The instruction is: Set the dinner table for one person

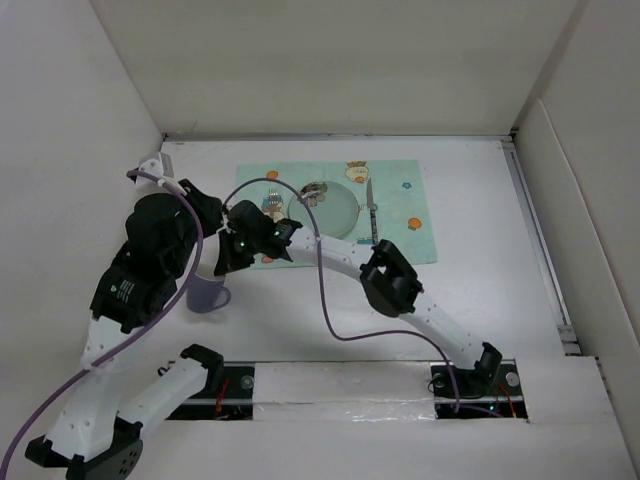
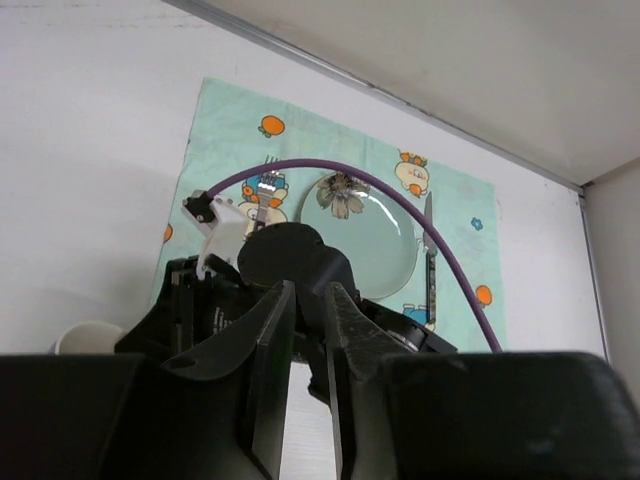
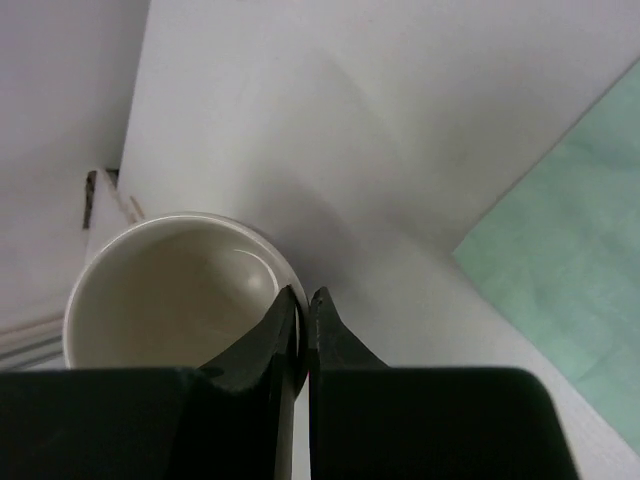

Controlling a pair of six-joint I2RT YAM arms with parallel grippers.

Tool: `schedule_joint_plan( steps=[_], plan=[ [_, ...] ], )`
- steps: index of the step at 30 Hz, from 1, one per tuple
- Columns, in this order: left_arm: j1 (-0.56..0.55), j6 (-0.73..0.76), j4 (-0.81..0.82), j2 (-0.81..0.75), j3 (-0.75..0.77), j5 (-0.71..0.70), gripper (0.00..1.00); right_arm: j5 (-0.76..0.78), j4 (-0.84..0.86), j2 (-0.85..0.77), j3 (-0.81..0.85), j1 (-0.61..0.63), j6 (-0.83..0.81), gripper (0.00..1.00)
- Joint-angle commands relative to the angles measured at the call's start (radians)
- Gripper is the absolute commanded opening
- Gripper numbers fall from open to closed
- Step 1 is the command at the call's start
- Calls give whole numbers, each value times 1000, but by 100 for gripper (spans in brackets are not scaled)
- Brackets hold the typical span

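**Lavender mug [image 1: 206,297] pinched at the rim by the right gripper [image 3: 303,302]**

The fingers of the right gripper are pressed almost together, with only a thin slit visible between them. The right-hand rim of the mug is clamped in that slit: one finger is placed inside the cream interior and the other outside the wall. The mug is held upright and its interior is seen to be empty.

The fingers of the left gripper [image 2: 312,297] are parted by a narrow gap. Nothing is gripped between them. This gripper is held above the left side of the table, with the wrist of the right arm directly ahead of it.

The dinner table [image 1: 470,200] is the plain white matte surface under both arms. It is enclosed by white wall panels [image 1: 330,60] at the back and sides. The mug is located over its left-hand area, near the arm bases and just off the near-left corner of the placemat [image 1: 400,180].

The mint-green printed placemat is laid flat at the centre rear of the table. A pale green plate [image 2: 375,235] with a flower motif is set at its middle. A knife [image 2: 428,245] is laid just right of the plate and a fork [image 2: 268,188] just left of it. A purple cable [image 2: 400,210] is arched over the plate in the left wrist view.
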Motion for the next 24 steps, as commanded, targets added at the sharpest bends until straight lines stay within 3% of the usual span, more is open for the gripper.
schedule_joint_plan(
  steps=[1, 4, 8, 14, 20, 24],
  plan=[
    [-5, 22, 84, 15, 8, -20, 17, -87, 91, -169, -49, -34, 1, 0],
    [-5, 42, 130, 44, 31, -23, 23, -126, 172, -290, -151, -106, 38, 0],
    [-5, 53, 193, 96, 44, -8, 25, -166, 287, -465, -344, -234, 87, 0],
    [-5, 28, 292, 166, 15, 66, 25, -140, 263, -666, -545, -506, 23, 0],
    [-5, 37, 366, 216, -15, 96, 25, 47, 106, -683, -521, -754, -132, 0],
    [-5, 63, 400, 246, -38, 104, 27, 185, 7, -637, -429, -854, -212, 0]
  ],
)
